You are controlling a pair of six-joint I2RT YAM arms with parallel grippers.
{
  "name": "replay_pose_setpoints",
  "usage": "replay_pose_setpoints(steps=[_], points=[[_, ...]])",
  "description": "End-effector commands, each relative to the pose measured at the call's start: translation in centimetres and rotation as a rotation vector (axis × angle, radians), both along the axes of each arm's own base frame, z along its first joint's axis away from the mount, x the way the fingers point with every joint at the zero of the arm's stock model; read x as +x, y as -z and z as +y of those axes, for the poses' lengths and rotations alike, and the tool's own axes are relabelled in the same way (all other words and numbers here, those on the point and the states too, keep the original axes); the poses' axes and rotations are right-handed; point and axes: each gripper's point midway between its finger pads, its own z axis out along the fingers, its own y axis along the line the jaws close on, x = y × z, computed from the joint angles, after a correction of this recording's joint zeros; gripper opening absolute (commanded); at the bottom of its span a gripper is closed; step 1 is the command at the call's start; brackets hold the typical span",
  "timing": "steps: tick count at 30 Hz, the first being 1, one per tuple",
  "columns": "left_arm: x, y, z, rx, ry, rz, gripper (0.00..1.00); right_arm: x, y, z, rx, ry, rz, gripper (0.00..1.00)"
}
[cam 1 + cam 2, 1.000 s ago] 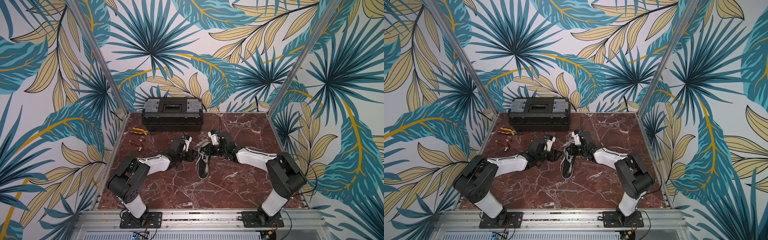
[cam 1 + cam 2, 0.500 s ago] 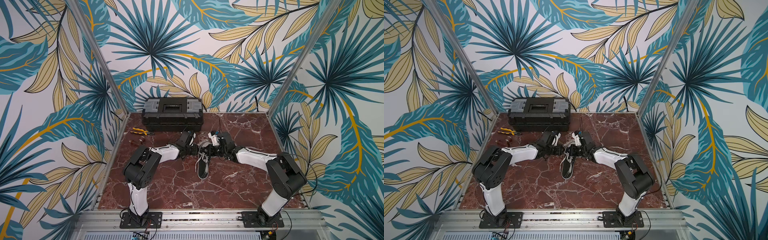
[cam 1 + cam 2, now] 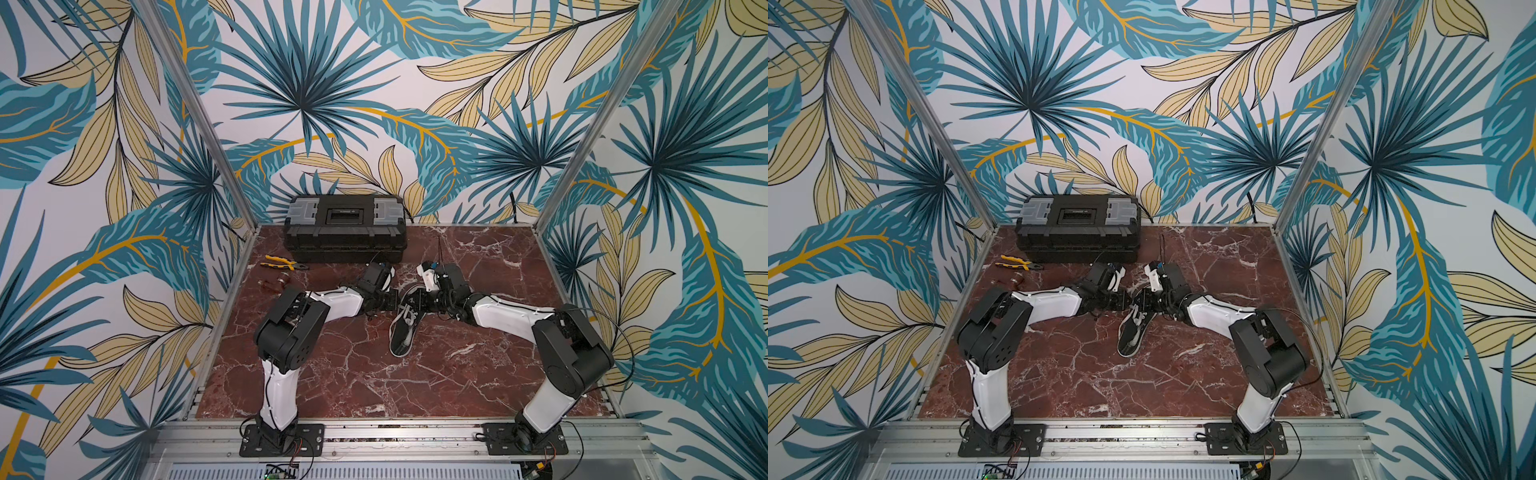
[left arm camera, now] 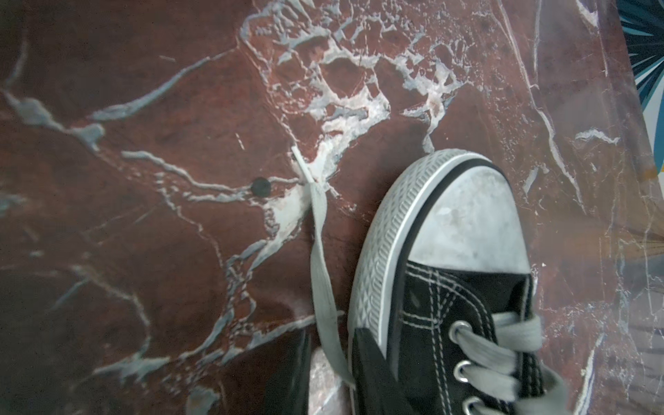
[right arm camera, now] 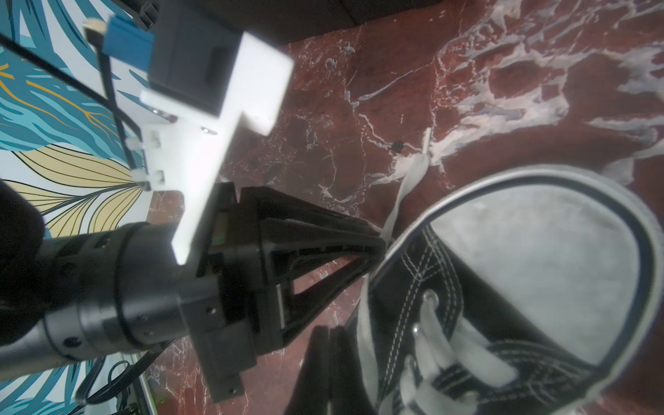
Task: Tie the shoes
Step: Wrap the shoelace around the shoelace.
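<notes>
Near the left edge of the marble worktop (image 3: 374, 386) lie yellow-handled pliers (image 3: 282, 264), and a black toolbox (image 3: 345, 237) stands against the back edge, both apart from the work. The left gripper (image 3: 395, 300) reaches in low from the left to the eyelet end of the black canvas sneaker (image 3: 402, 336). In its wrist view its fingers (image 4: 293, 363) stand narrow on either side of the loose white lace (image 4: 319, 258), which runs out flat over the marble beside the white toe cap (image 4: 467, 222). The right wrist view shows those tips drawn almost to a point at the lace, but I cannot tell whether it is pinched. The sneaker lies about the middle of the worktop, toe toward the back edge, laces threaded but with no knot in sight. The right gripper (image 3: 417, 300) comes in from the right to the same end of the shoe, its fingers pressed together. A strand runs just beside it in its own view, but whether it grips that strand is hidden. I judge this to be the early step of gathering the two lace ends. The next move calls for a firm pinch on the left lace, then lifting it clear of the marble. It must then be crossed over the other end without dragging the shoe.
</notes>
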Motion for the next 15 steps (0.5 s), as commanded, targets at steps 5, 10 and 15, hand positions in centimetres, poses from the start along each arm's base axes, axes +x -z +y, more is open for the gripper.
replay_pose_setpoints(steps=[5, 10, 15], points=[[0.4, 0.4, -0.4, 0.020, -0.011, 0.004, 0.11, -0.4, -0.2, -0.3, -0.026, -0.003, -0.010, 0.00], [0.7, -0.4, 0.9, 0.052, -0.067, -0.050, 0.00, -0.4, -0.2, -0.5, -0.040, -0.005, -0.013, 0.00], [0.5, -1.9, 3.0, 0.077, -0.134, -0.121, 0.00, -0.7, -0.4, -0.2, -0.038, -0.035, -0.024, 0.00]])
